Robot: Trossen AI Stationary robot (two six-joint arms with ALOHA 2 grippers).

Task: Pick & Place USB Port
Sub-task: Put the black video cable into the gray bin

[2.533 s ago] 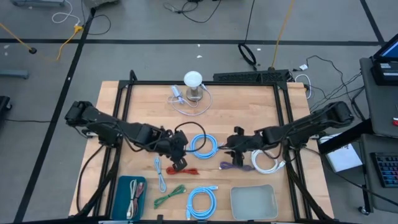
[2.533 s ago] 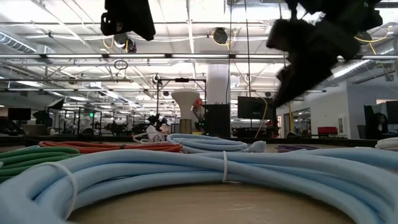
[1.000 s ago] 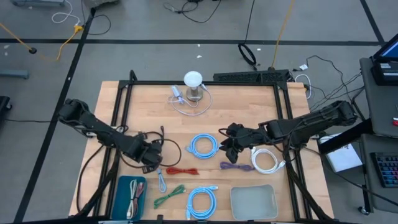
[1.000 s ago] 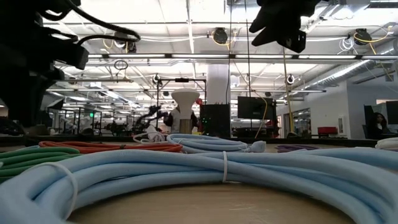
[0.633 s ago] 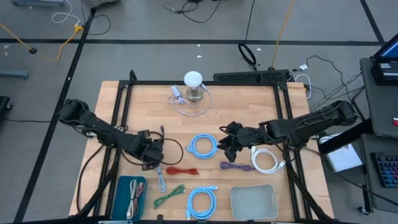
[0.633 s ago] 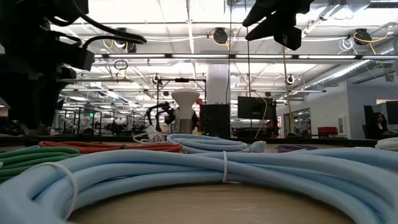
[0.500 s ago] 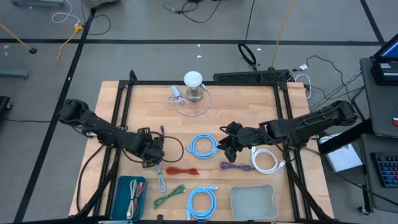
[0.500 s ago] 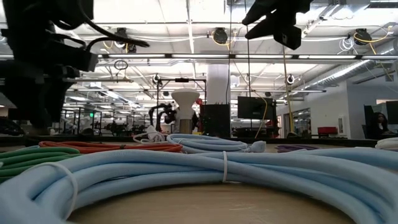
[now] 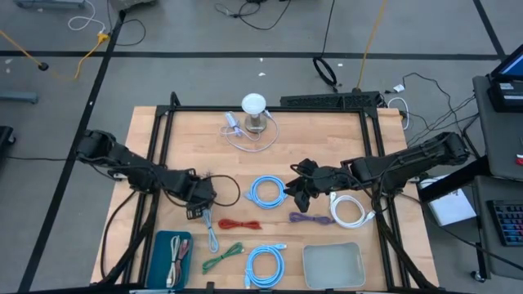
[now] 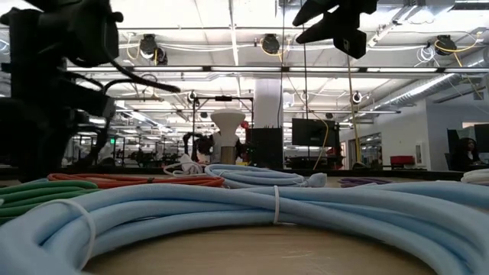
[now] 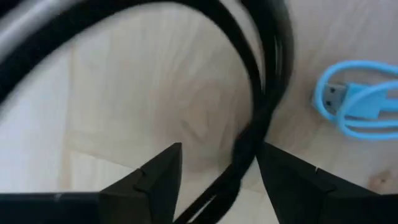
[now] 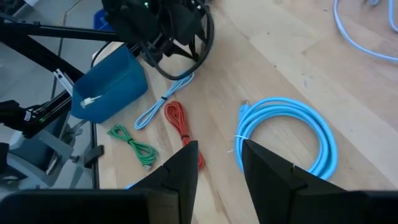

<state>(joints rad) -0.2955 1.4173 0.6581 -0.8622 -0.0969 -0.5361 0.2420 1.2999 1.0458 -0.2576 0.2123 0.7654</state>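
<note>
My left gripper [image 9: 198, 204] [image 11: 219, 149] stands open at the table's left middle. A black cable [image 9: 222, 193] hangs there in a loop, and a strand of it [image 11: 252, 134] runs between the fingers. A light-blue coiled cable [image 9: 267, 190] with a USB plug [image 11: 333, 96] lies just right of the loop. My right gripper [image 9: 296, 192] [image 12: 219, 144] hangs open above the table right of that coil, with nothing between its fingers. In the low view it shows at the top [image 10: 328, 23]. My left gripper has its two fingers on either side of the black cable's strand [image 11: 245, 158], which passes close to one finger [image 11: 283, 177]. I cannot tell whether that finger touches the cable. The loop hangs above the table.
Red [image 9: 238, 224], green [image 9: 222, 257], purple [image 9: 306, 218], white [image 9: 351, 212] and pale-blue [image 9: 211, 235] cables and a second light-blue coil [image 9: 265, 264] lie toward the near edge. A blue bin [image 9: 160, 260] stands near left, a grey tray [image 9: 333, 264] near right, a white lamp-like stand [image 9: 254, 104] far.
My left gripper has come down and toward the table's left edge, and the black cable's loop hangs above the table beside it. My right gripper has risen a good way.
</note>
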